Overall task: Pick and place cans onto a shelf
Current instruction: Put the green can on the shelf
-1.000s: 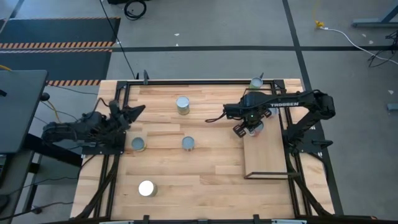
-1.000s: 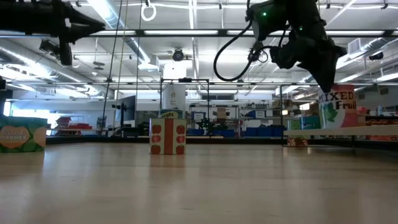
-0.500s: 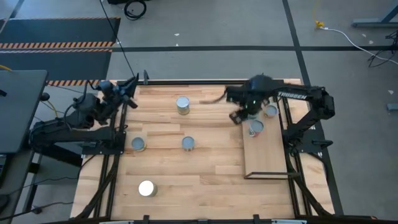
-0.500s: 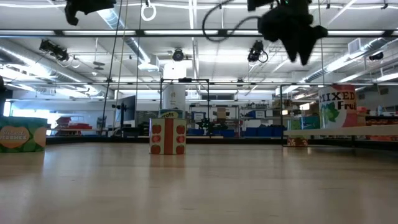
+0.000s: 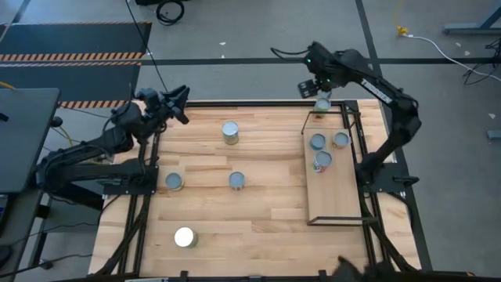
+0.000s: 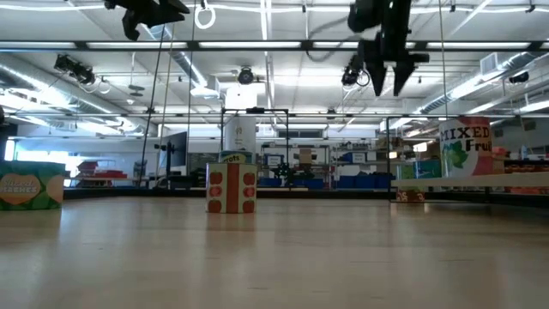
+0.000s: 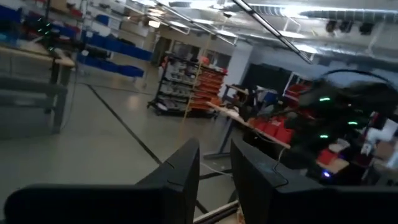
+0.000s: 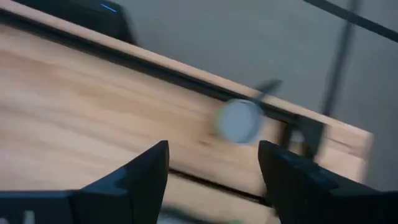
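Three cans stand on the far end of the shelf [image 5: 337,188], a narrow pale board in a thin black frame lying along the right side of the table [image 5: 235,227]. Two of them are side by side, the left shelf can [image 5: 317,142] and the right shelf can [image 5: 340,139], and the third shelf can [image 5: 321,161] sits just nearer, close to the left one. The near half of the board is bare.

Another can, the corner can [image 5: 322,104], stands at the table's far right edge beyond the shelf. Out on the open tabletop are four more: the far can [image 5: 229,131] toward the far middle, the middle can [image 5: 237,181], the left can [image 5: 174,182] near the left frame rail, and the white-topped can [image 5: 184,236] at the near left.

The right gripper [image 5: 312,86] is raised over the table's far right edge, just beyond the corner can, its fingers apart and holding nothing; its wrist view shows a round silvery can top [image 8: 239,120] between the two spread fingers [image 8: 143,171], well below them. The left gripper [image 5: 177,106] is lifted above the far left corner of the table, its fingers slightly parted with a narrow gap and nothing between them. In the low view both arms hang high above the tabletop.
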